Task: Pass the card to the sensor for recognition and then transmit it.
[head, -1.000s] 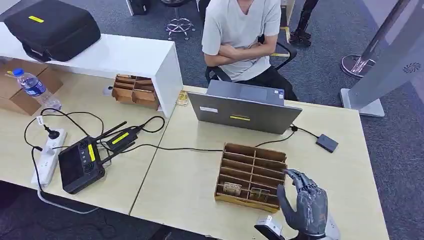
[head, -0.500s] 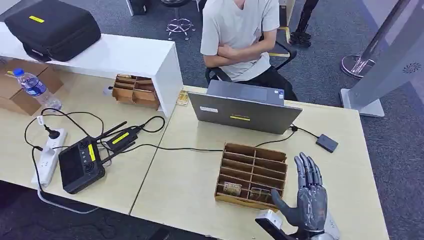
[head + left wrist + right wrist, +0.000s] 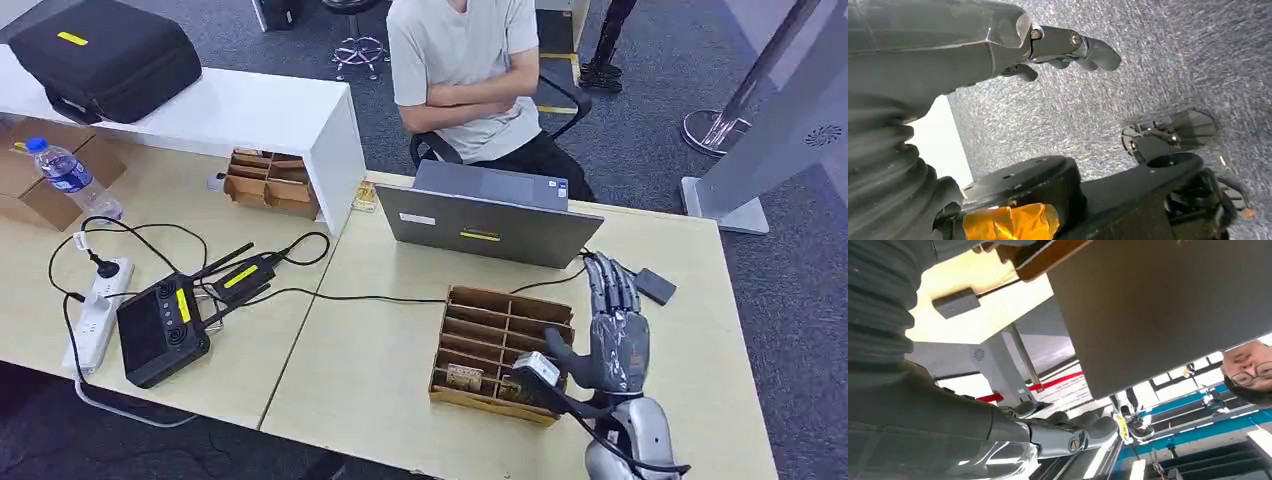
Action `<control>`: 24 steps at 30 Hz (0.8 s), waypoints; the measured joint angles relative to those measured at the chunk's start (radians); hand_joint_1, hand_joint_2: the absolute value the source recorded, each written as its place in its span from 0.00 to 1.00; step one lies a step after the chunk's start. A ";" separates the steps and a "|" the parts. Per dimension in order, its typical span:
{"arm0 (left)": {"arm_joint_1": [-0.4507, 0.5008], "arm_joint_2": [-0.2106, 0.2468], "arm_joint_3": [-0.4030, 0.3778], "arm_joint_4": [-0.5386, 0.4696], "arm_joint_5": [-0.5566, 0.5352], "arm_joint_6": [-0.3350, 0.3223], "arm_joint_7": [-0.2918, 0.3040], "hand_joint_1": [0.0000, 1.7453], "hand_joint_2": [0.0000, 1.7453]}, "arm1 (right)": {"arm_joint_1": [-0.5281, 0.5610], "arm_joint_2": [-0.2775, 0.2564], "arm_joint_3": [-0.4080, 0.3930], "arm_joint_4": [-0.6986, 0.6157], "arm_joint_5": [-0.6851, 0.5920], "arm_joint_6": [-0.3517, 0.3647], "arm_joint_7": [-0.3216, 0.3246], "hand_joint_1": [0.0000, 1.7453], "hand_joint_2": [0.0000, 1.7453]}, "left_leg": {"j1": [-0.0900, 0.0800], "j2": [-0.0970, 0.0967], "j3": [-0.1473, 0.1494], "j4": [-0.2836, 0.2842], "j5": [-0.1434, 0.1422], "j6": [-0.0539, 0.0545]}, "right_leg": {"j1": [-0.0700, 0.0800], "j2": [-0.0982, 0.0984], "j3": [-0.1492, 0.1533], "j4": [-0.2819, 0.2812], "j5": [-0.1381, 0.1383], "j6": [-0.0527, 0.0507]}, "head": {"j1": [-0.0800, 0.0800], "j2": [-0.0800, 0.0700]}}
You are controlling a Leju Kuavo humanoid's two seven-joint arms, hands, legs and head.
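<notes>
Right hand (image 3: 612,325) extended above the table (image 3: 380,370), fingers spread and straight, empty, just beside the right edge of the wooden divider tray (image 3: 505,350) and near the small black sensor (image 3: 654,286). Cards (image 3: 465,377) lying in the tray's front compartments. Left hand (image 3: 1068,47) hanging over carpet, fingers open, holding nothing.

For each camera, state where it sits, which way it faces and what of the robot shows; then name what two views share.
Head view: high on the body, looking forward and down at the table, tray and laptop; right hand shows.
Left wrist view: behind the hanging left hand, facing the carpet.
Right wrist view: behind the right hand, facing the laptop's back.
Shared: head and right wrist views both show the laptop, the right hand and the sensor.
</notes>
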State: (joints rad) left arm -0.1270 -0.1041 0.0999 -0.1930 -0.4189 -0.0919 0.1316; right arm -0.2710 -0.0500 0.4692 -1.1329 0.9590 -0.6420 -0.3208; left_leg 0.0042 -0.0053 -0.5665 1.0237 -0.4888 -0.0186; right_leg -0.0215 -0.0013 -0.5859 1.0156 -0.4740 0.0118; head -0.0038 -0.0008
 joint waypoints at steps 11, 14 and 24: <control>-0.008 -0.009 0.000 0.000 -0.002 -0.003 -0.011 0.00 1.00 | -0.052 0.000 0.050 0.045 -0.014 -0.002 0.035 0.00 1.00 | 0.000 0.000 0.000 0.000 0.000 0.000 | 0.000 0.000 0.000 0.000 0.000 0.000 | 0.000 0.000; -0.009 -0.009 0.000 0.000 -0.003 -0.003 -0.012 0.00 1.00 | -0.052 0.000 0.057 0.047 -0.014 -0.002 0.039 0.00 1.00 | 0.000 0.000 0.000 0.000 0.000 0.000 | 0.000 0.000 0.000 0.000 0.000 0.000 | 0.000 0.000; -0.010 -0.009 0.000 0.000 -0.003 -0.003 -0.017 0.00 1.00 | -0.045 -0.003 0.066 0.047 -0.014 -0.002 0.046 0.00 1.00 | 0.000 0.000 0.000 0.000 0.000 0.000 | 0.000 0.000 0.000 0.000 0.000 0.000 | 0.000 0.000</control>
State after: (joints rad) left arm -0.1366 -0.1129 0.0999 -0.1930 -0.4216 -0.0950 0.1144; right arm -0.3160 -0.0534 0.5356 -1.0864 0.9453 -0.6439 -0.2747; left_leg 0.0042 -0.0050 -0.5663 1.0237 -0.4888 -0.0186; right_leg -0.0215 -0.0009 -0.5863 1.0155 -0.4740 0.0118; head -0.0038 -0.0008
